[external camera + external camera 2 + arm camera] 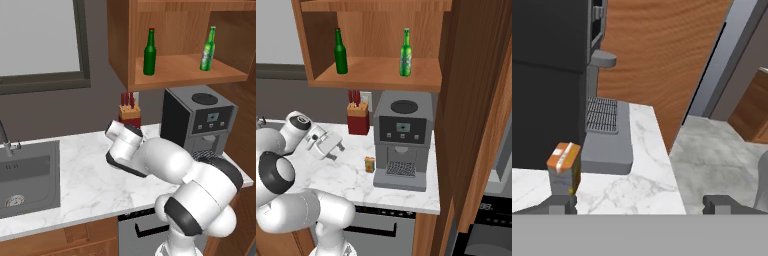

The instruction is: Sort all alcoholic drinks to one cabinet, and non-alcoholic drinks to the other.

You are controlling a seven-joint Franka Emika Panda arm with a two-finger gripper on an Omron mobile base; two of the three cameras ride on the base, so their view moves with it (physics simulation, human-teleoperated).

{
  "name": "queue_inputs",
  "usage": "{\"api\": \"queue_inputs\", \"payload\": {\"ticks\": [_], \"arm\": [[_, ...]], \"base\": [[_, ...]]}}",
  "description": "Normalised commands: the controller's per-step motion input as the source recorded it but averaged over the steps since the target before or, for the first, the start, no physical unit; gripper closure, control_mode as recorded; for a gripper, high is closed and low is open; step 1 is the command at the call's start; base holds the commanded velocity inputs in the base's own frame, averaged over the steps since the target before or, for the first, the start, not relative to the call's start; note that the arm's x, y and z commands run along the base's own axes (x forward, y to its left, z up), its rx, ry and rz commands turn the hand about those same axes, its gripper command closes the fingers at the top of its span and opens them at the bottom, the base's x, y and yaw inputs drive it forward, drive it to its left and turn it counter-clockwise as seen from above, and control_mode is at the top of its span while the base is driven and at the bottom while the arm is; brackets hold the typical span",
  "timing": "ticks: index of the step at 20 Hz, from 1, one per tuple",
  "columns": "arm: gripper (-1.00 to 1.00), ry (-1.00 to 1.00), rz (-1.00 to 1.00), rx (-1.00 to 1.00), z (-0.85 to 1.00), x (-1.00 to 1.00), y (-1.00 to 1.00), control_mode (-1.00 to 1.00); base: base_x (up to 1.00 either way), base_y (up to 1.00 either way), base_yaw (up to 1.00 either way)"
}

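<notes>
Beer bottles, two of them, stand upright inside the wide open wall cabinet of warm brown wood [235, 75], their long necks pointing straight up. The darker green glass bottle with a red cap [149, 52] stands toward the left end of the lighter wooden shelf floor, and the bright green glass bottle with a pale label [208, 49] stands toward the right, well apart from it. In the right base view the same pair appears, dark one [340, 51] left, bright one [405, 53] right.

Below the cabinet, on the white marbled counter [85, 185], sits a dark grey boxy coffee machine [403, 142] with a drip grille. Beside it, against the wall, is a red-brown knife block with dark red handles [358, 116]. A small orange and grey carton [370, 164] stands on the counter just beside the machine's left front corner. A grey steel sink [27, 177] is cut off at the left edge of the left base view.

The white two-finger gripper [336, 148] hovers low over the counter to the left of the knife block and the carton, pointing toward the machine, jaws spread wide with nothing between them. In the hand view its dark fingertips [561, 203] are cropped at the bottom. A tall dark wooden panel [476, 110] stands to the left of a built-in oven; it is possibly a cabinet door.
</notes>
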Motion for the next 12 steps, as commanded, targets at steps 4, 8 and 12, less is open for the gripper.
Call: {"api": "queue_inputs", "payload": {"ticks": [4, 8, 12], "arm": [[-1.0, 0.03, 0.0, -0.01, -0.05, 0.03, -0.11, -1.0], [-1.0, 0.01, 0.0, -0.01, -0.03, 0.02, -0.11, -1.0], [-1.0, 0.0, 0.0, -0.01, -0.06, 0.01, -0.11, -1.0]], "base": [[0.0, 0.0, 0.0], [0.0, 0.0, 0.0], [0.0, 0.0, 0.0]]}}
